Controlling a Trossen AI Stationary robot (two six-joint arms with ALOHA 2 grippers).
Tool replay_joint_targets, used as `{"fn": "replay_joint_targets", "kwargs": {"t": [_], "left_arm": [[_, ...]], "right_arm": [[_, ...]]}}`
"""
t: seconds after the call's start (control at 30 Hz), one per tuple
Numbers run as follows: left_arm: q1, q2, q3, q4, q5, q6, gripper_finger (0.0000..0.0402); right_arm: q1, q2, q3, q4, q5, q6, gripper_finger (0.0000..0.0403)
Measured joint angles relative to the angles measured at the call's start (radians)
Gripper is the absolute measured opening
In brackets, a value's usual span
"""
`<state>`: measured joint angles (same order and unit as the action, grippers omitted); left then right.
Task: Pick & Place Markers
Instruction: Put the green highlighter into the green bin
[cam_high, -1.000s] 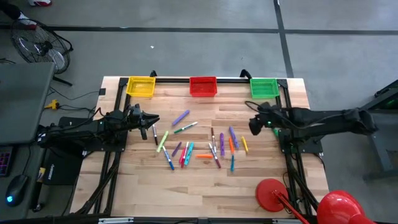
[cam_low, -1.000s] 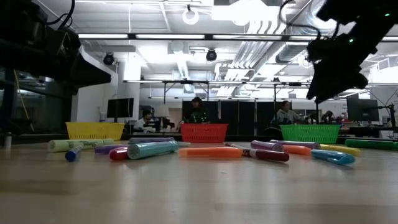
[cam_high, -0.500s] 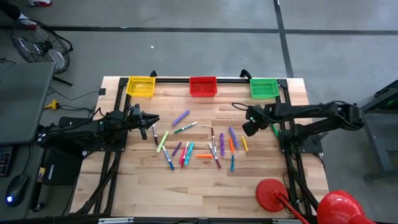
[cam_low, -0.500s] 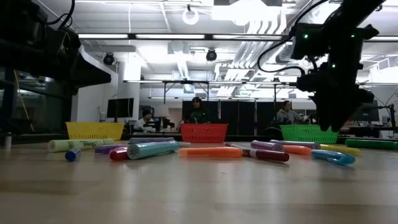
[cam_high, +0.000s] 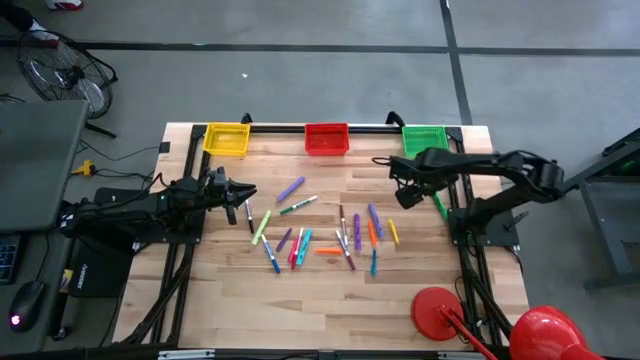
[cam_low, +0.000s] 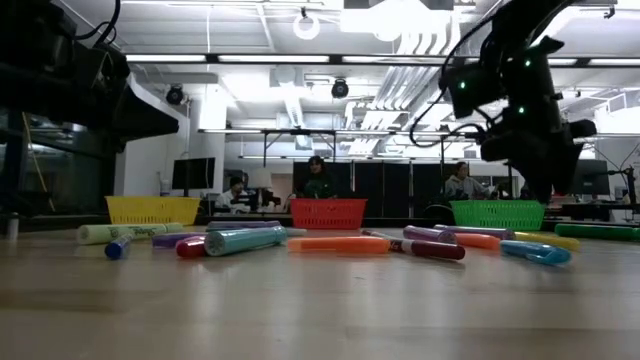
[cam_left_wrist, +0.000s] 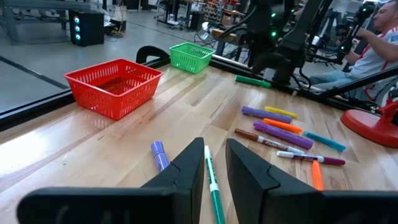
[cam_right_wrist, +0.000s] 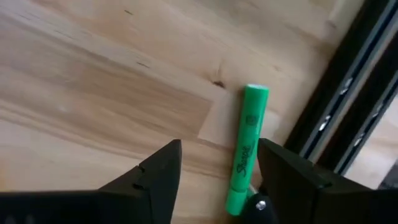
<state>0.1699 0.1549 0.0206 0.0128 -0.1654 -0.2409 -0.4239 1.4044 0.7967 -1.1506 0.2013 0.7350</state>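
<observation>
Several markers (cam_high: 320, 235) in purple, green, orange, blue and pink lie scattered flat on the middle of the wooden table, and show as a row in the low view (cam_low: 340, 243). One green marker (cam_right_wrist: 247, 143) lies apart near the table's right edge (cam_high: 439, 206). My right gripper (cam_right_wrist: 217, 180) hangs above it, open and pointing down (cam_high: 405, 195), with the marker just inside one finger and clear of both. My left gripper (cam_left_wrist: 214, 168) waits at the table's left (cam_high: 247, 197), level, its fingers a narrow gap apart with nothing between them.
Yellow (cam_high: 226, 138), red (cam_high: 326, 138) and green (cam_high: 424, 140) mesh baskets stand along the far edge. A black frame rail (cam_right_wrist: 348, 106) runs close beside the green marker. A red stand (cam_high: 437, 312) sits at the near right corner. People sit in the room beyond.
My right gripper has tipped from slanting down to pointing steeply down and has sunk a little, coming over the lone green marker at the table's right, while its arm has folded up at the elbow. The markers have not moved.
</observation>
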Motion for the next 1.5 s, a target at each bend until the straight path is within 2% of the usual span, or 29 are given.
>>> {"fn": "replay_joint_targets", "kwargs": {"t": [0.1,0.33,0.77,1.03,1.23,1.5], "left_arm": [[0.0,0.0,0.0,0.0,0.0,0.0,0.0064],[0.0,0.0,0.0,0.0,0.0,0.0,0.0064],[0.0,0.0,0.0,0.0,0.0,0.0,0.0064],[0.0,0.0,0.0,0.0,0.0,0.0,0.0064],[0.0,0.0,0.0,0.0,0.0,0.0,0.0064],[0.0,0.0,0.0,0.0,0.0,0.0,0.0064]], "right_arm": [[-0.019,0.014,-0.021,0.03,-0.027,-0.026,0.023],[-0.076,0.015,-0.048,0.032,-0.01,-0.029,0.0263],[-0.246,0.014,-0.106,0.054,-0.07,-0.164,0.0264],[-0.31,0.017,-0.148,0.138,-0.142,-0.217,0.0264],[-0.34,0.017,-0.182,0.162,-0.138,-0.22,0.0264],[-0.35,0.014,-0.222,0.231,-0.201,-0.168,0.0263]]}}
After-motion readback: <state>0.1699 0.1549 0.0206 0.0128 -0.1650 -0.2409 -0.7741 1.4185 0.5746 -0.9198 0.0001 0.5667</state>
